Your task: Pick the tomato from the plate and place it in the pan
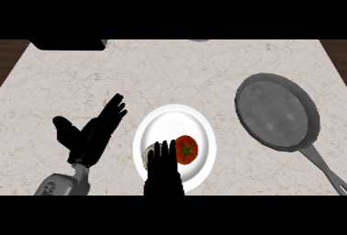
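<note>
The tomato (187, 149) lies on the white plate (177, 120), in the plate's lower half and a little right of its middle, its green stalk end facing up. It is red and whole, and it rests on the plate's surface, not lifted.

Just beside the tomato, on its left, is the right hand (163, 170). It comes up from the view's lower edge over the plate's near rim, its fingers (163, 151) straight and close together, pointing away from the robot. The fingers reach about level with the tomato and stand alongside it; whether they touch its skin cannot be told. Nothing is pinched or wrapped by this hand.

The plate sits on the pale marbled counter (169, 69), near the middle of the view and close to its lower edge.

To the plate's left, apart from it, the left hand (92, 133) rests above the counter with fingers spread and straight, thumb held out to the side, holding nothing. Its grey forearm shows below it.

To the plate's right, well apart, lies the grey pan (277, 112), round bowl toward the far side and handle running down toward the lower right corner.
</note>
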`<state>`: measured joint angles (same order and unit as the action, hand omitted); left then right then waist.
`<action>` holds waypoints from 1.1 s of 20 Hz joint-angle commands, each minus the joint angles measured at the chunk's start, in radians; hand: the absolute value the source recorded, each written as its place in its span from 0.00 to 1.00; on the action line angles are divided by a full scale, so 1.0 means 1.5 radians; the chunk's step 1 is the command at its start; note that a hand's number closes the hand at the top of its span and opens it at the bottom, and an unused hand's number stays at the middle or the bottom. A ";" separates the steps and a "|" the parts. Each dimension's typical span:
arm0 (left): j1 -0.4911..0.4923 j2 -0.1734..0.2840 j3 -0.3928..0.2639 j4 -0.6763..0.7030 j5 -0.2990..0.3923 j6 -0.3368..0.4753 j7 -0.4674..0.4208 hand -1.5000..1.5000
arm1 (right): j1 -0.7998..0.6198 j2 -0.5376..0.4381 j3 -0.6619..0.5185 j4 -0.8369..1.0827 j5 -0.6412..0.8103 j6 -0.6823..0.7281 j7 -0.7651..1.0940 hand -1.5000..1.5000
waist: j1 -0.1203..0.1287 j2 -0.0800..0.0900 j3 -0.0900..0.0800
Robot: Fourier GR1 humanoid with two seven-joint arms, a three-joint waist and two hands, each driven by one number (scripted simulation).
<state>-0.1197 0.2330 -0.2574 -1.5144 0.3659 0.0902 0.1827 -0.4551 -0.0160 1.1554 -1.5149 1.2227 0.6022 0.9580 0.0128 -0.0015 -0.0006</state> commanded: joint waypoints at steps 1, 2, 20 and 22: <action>0.010 0.021 0.020 -0.021 0.015 -0.026 0.009 0.50 | -0.037 0.010 -0.009 0.072 0.025 0.009 0.059 0.00 | 0.002 0.001 0.000; -0.006 0.027 0.039 0.008 0.011 -0.030 0.000 0.50 | -0.016 0.010 0.011 0.041 0.041 0.025 0.076 0.00 | -0.004 0.000 0.000; 0.013 -0.045 0.028 -0.018 -0.056 -0.015 0.020 0.50 | -0.022 0.000 -0.078 0.167 0.146 -0.116 -0.079 1.00 | -0.007 0.001 0.001; 0.031 -0.017 0.050 -0.037 -0.029 -0.056 0.032 0.50 | -0.066 0.003 -0.088 0.179 0.161 -0.083 -0.128 1.00 | -0.005 0.001 0.000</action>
<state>-0.0780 0.2007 -0.1950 -1.5630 0.3210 0.0309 0.2153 -0.5170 -0.0115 1.0333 -1.3033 1.4199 0.5230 0.8383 0.0051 -0.0021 0.0001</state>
